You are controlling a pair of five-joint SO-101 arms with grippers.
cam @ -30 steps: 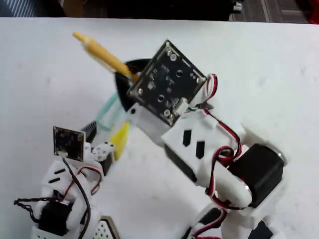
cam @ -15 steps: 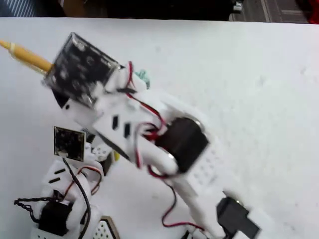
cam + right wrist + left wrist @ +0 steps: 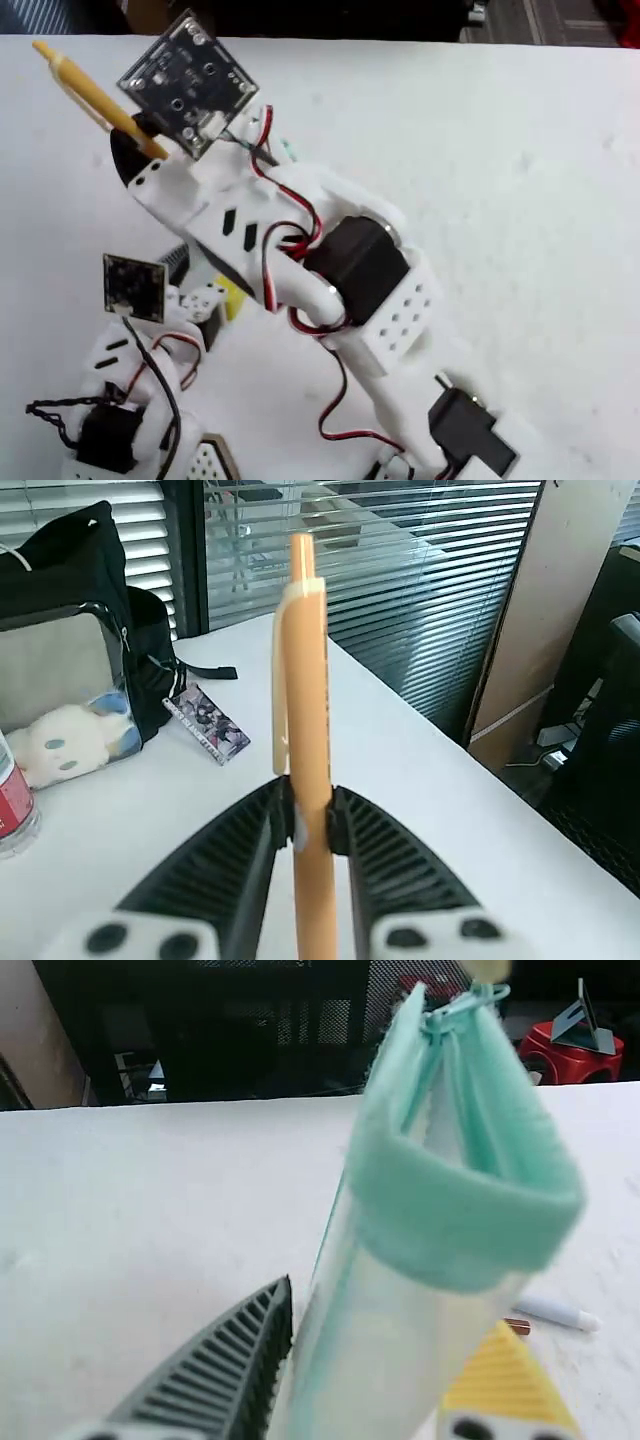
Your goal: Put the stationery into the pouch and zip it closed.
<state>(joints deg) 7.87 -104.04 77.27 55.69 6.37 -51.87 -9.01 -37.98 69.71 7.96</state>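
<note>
An orange pen [image 3: 85, 88] points toward the table's far left corner, with my right gripper [image 3: 135, 150] shut on its lower end. In the right wrist view the pen [image 3: 305, 680] stands upright between the black fingers of the gripper [image 3: 305, 825]. Near the front left, my left gripper [image 3: 205, 282] holds the teal pouch, most of it hidden under the right arm, with a teal scrap [image 3: 288, 150] showing. The left wrist view has the pouch [image 3: 450, 1220] upright, its mouth gaping, pinched by the left gripper [image 3: 390, 1325] between a black and a yellow finger.
A white marker [image 3: 556, 1312] lies on the table beyond the pouch. A black bag [image 3: 80, 630], a card [image 3: 205, 725] and a red-labelled bottle [image 3: 12, 810] sit on the table off to the left. The right arm's body [image 3: 350, 270] crosses the table's middle.
The right arm swung the pen from above the pouch toward the far left corner and now covers the pouch. The left arm has stayed put.
</note>
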